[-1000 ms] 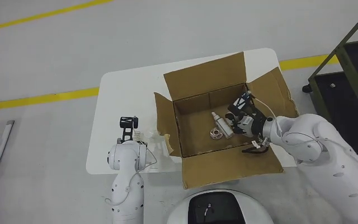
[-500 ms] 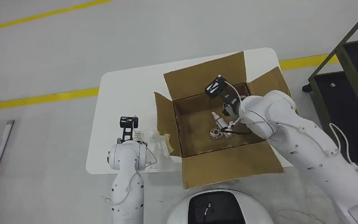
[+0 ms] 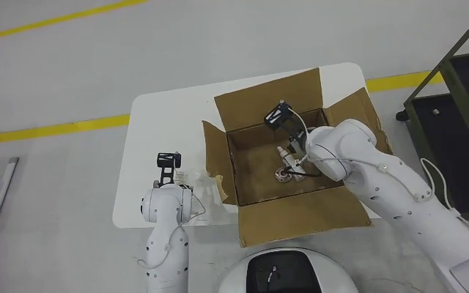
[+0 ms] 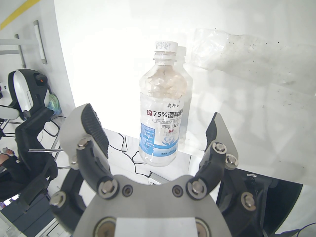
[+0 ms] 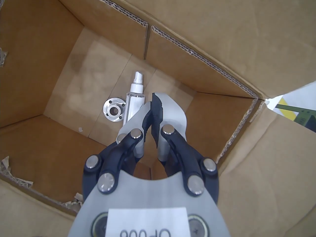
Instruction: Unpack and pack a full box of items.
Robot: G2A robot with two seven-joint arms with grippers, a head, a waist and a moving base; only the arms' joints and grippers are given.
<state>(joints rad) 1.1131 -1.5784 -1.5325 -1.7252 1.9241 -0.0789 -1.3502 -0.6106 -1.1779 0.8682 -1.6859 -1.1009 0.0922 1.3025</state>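
The cardboard box (image 3: 253, 165) is sitting open at the centre-right of the top view, its flaps folded outward, on the right part of the white table (image 3: 161, 124). On its floor a white spray bottle (image 3: 283, 157) is lying on its side, with a round metal flange (image 3: 281, 175) just beside it. In the right wrist view the same spray bottle (image 5: 134, 99) and flange (image 5: 113, 110) are showing at mid-frame below the box walls (image 5: 222, 25). The right gripper (image 5: 153, 104) is hanging inside the box above them, its jaws pressed together and holding nothing. Out on the table, in the left wrist view, a clear labelled bottle (image 4: 161, 114) with a white cap is sitting at mid-frame near the table's edge. A crumpled clear plastic bag (image 4: 237, 55) is lying at the upper right. The left gripper (image 4: 152, 114) is facing the bottle with its jaws spread wide, apart from it.
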